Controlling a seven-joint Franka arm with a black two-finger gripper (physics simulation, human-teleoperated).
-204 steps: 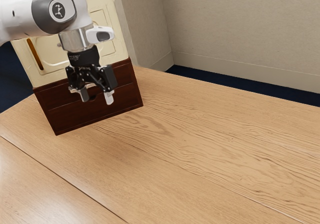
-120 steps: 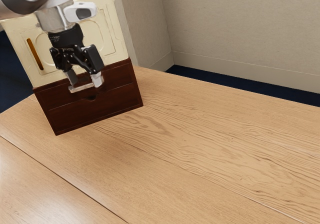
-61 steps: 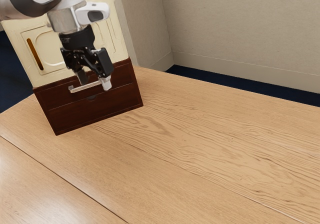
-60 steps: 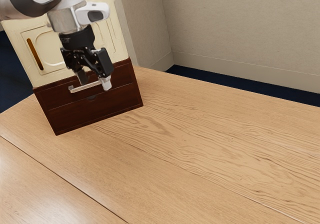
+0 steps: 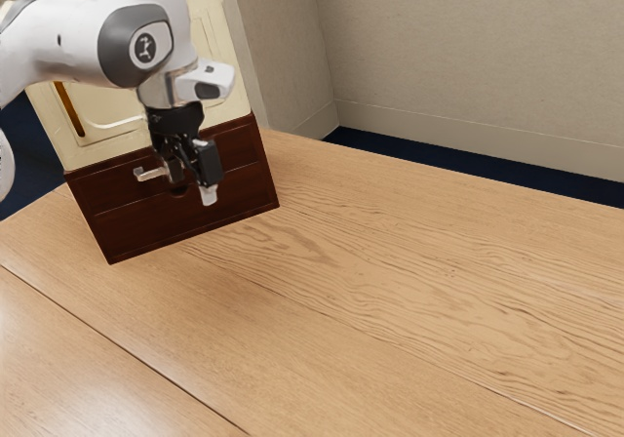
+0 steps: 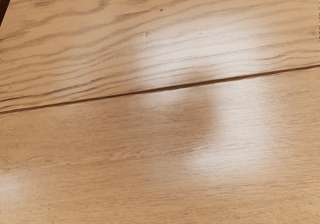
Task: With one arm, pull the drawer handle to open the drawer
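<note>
The claw (image 5: pixel 193 189) is pointing down in front of the dark brown cabinet (image 5: pixel 136 237), its fingers standing apart with a gap showing between them. The metal handle (image 5: pixel 148 174) is sticking out from the upper drawer (image 5: pixel 105 187), its free end showing on the exterior view's left of the claw while the rest is disappearing behind it; whether they are touching, I cannot tell. The drawer is sitting closed, its front lying in line with the cabinet. Above, a cream case (image 5: pixel 207 27) with an amber strip (image 5: pixel 70 110) is resting on the cabinet, and the arm (image 5: pixel 58 47) is blocking much of it from sight. The cabinet is standing on the wooden desk (image 5: pixel 390 300), whose dark seam (image 6: pixel 170 88) is running across the wrist view. Farther out, blue floor (image 5: pixel 390 144) is showing between the desk and a beige wall (image 5: pixel 468 66).
</note>
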